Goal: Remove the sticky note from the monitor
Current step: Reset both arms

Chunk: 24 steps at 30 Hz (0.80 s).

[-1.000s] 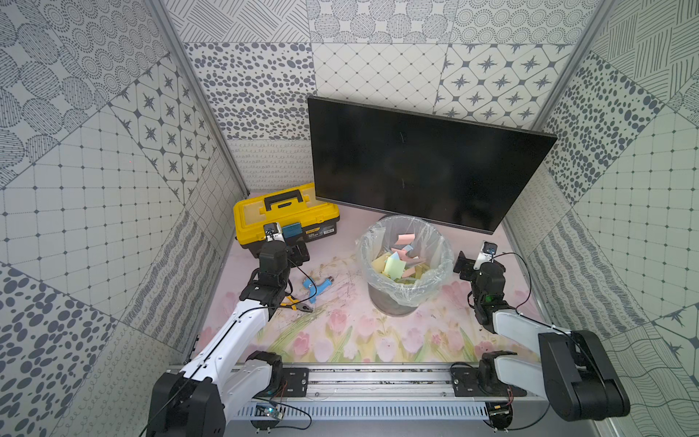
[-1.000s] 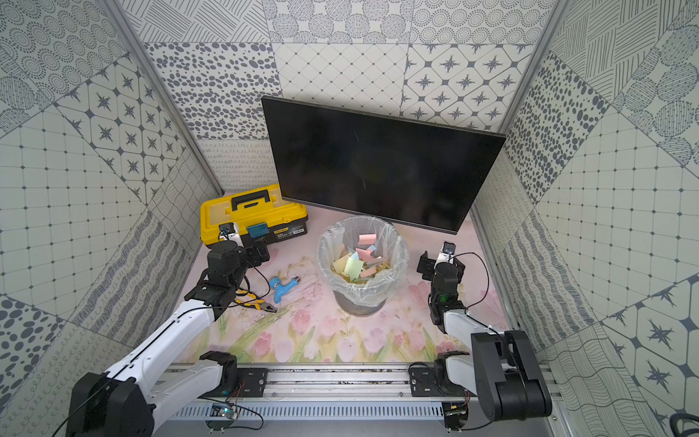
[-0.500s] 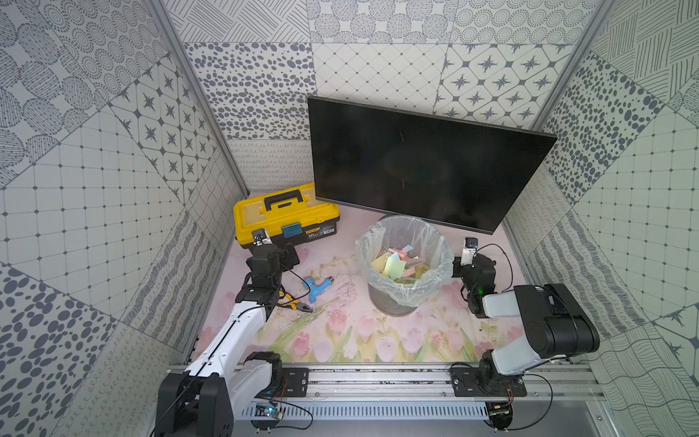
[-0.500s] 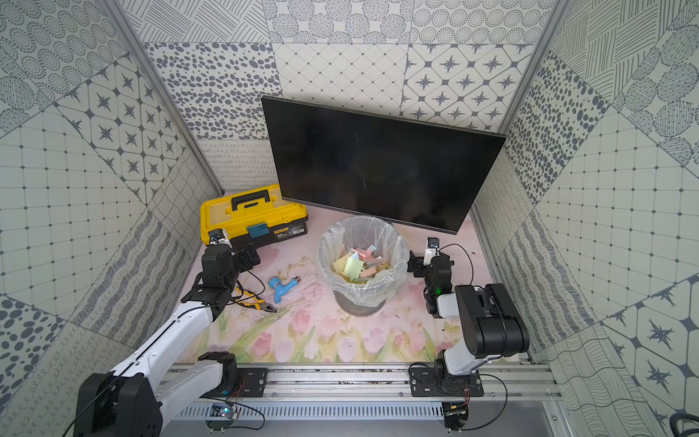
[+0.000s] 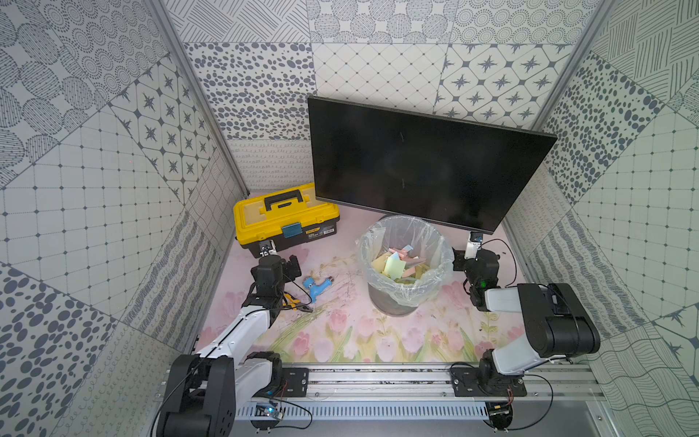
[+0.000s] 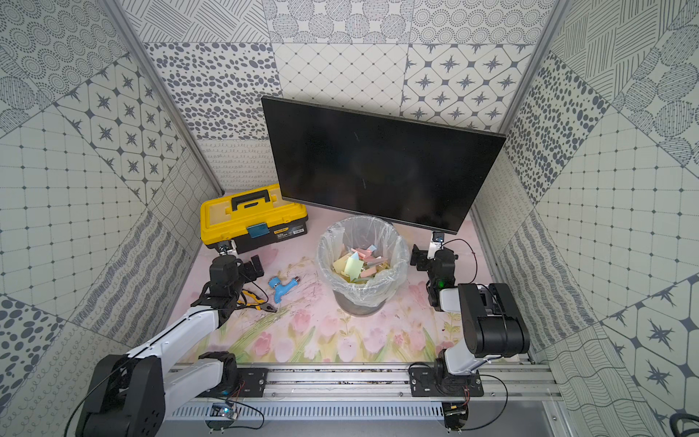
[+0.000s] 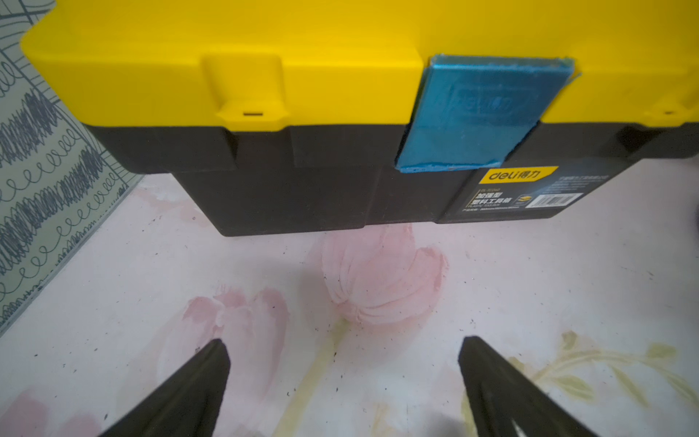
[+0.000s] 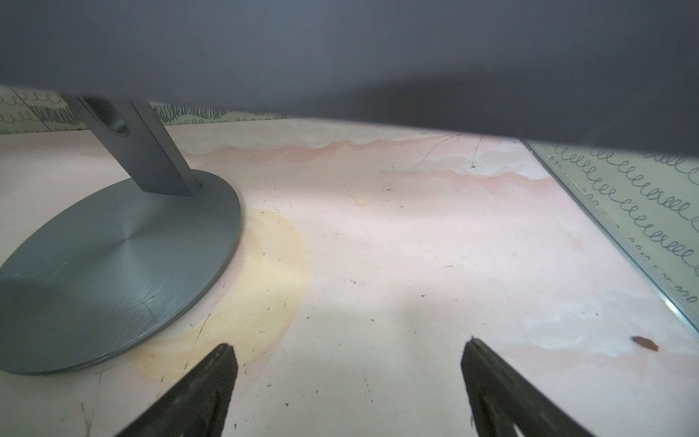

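Observation:
The monitor (image 5: 423, 162) (image 6: 378, 166) stands at the back, its black face bare in both top views; the sticky note is out of view. My left gripper (image 5: 293, 265) (image 6: 255, 269) (image 7: 342, 348) hovers low over the mat in front of the yellow toolbox, open and empty. Beside the bin and below the monitor's lower right corner, my right gripper (image 5: 458, 260) (image 6: 416, 259) (image 8: 348, 350) is open with nothing in it. The right wrist view shows the monitor's underside (image 8: 340, 56) and its round grey stand (image 8: 113, 272).
A bin (image 5: 406, 299) lined with clear plastic holds several coloured paper slips. The yellow toolbox (image 5: 280, 212) (image 7: 302, 56) sits at the back left. A blue tool (image 5: 316, 287) and pliers (image 5: 293, 302) lie on the floral mat. Patterned walls close in on three sides.
Both arms still reach out over the mat. The right elbow has risen and its gripper sits closer to the monitor's corner. Both grippers stay open.

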### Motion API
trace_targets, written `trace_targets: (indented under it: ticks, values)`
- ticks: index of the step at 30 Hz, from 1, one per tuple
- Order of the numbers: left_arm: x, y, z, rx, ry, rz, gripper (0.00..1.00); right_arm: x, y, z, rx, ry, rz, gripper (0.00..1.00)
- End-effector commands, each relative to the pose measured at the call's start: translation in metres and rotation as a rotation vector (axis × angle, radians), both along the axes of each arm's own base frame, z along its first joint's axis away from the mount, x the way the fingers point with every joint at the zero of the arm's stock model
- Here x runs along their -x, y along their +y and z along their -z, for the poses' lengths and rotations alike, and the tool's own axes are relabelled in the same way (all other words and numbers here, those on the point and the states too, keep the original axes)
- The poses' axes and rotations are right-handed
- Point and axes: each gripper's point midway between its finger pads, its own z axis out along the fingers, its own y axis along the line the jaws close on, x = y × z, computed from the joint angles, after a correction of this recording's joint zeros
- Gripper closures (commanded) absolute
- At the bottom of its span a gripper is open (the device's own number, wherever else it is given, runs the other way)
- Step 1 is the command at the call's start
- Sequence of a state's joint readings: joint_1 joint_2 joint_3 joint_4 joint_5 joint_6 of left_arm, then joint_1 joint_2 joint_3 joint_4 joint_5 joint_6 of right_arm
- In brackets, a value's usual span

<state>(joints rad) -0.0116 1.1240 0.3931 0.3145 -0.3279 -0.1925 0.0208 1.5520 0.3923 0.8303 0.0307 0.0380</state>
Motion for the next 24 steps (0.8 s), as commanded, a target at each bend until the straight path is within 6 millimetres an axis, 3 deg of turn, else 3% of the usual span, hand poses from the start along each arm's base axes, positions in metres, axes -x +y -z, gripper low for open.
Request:
trace_targets:
  ticks: [1,10,19,22,24]
  values:
    - [-0.022,-0.006,-0.022,-0.041,-0.145,0.071,0.01,-0.004,0.001,-0.009,-0.013,-0.030,-0.002,0.03]
    - [-0.031,-0.010,0.004,-0.084,-0.120,0.123,0.01,-0.004,0.001,-0.009,-0.011,-0.031,-0.001,0.03]
    - [-0.034,-0.025,0.006,-0.072,-0.106,0.230,0.01,-0.004,0.001,-0.009,-0.011,-0.031,-0.001,0.03]
    - [-0.031,-0.034,0.006,-0.007,-0.112,0.254,0.01,-0.004,0.001,-0.010,-0.010,-0.032,-0.001,0.03]
    - [-0.030,-0.052,0.002,0.075,-0.157,0.331,0.01,-0.004,0.000,-0.010,-0.011,-0.032,0.000,0.03]
